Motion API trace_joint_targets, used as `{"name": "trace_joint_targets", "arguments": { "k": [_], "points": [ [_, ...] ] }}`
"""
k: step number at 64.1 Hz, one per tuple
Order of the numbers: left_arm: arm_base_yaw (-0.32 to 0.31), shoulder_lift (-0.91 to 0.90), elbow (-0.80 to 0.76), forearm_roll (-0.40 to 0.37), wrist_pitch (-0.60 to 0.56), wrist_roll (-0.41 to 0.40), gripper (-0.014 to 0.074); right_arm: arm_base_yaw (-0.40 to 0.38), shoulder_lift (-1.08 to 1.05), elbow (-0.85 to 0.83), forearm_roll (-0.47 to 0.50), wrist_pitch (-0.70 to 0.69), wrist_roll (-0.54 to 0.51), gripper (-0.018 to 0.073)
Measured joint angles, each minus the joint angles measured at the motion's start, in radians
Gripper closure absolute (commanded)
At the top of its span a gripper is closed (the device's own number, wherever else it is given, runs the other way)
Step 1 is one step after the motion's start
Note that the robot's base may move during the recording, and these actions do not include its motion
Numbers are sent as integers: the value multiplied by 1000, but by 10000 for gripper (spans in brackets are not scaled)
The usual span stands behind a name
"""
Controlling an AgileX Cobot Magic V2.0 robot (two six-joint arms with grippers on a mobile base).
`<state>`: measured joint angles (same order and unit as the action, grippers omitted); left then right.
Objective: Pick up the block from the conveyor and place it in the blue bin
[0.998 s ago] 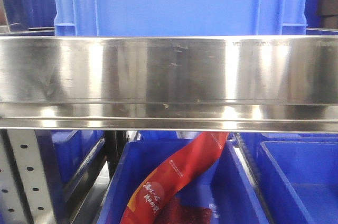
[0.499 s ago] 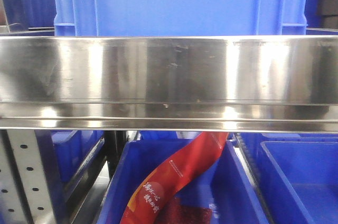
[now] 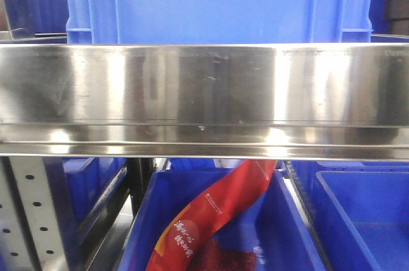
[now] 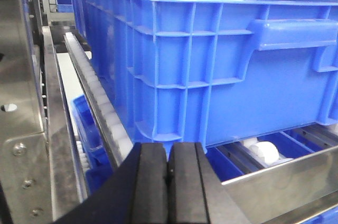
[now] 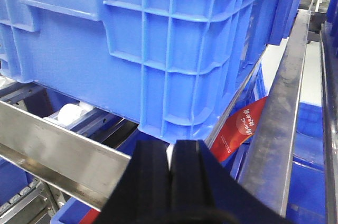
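left end effector [image 4: 168, 174]: black pads pressed together, nothing between them.
right end effector [image 5: 170, 182]: pads nearly closed, a thin sliver of light between them, nothing pinched.
bin [image 4: 211, 60]: large blue ribbed crate just ahead of and above both end effectors; its handle lies up and to the right of the left one, up and to the left of the right one.
rail [image 3: 204, 85]: shiny steel band across the front view, below the bin; in the wrist views it runs beside each end effector, right of the left one, left of the right one.
rollers [image 4: 262, 151]: white, under the bin, just ahead-right of the left end effector.
red pack [image 3: 214, 216]: lying tilted in a lower blue tub [image 3: 287, 232], below the rail; in the right wrist view it sits just ahead-right of the right end effector.
block: cannot tell where it is; no view shows it.
conveyor: roller track visible beside the bin in the left wrist view.
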<state>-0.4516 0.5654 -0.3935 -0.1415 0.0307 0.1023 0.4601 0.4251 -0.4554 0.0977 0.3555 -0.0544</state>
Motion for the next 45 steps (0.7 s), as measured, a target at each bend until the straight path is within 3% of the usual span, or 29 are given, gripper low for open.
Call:
{"name": "trace_joint_targets", "arguments": {
  "k": [11,32,45],
  "points": [
    [79,-86,54,68,0,0,707,0,0,0,0,0,0,712],
    [356,-432,290,93,-3,0,707,0,0,0,0,0,0,712],
    [438,-555,388,95,-8,0,707,0,-1,0,0,-1,0,712]
  ]
}}
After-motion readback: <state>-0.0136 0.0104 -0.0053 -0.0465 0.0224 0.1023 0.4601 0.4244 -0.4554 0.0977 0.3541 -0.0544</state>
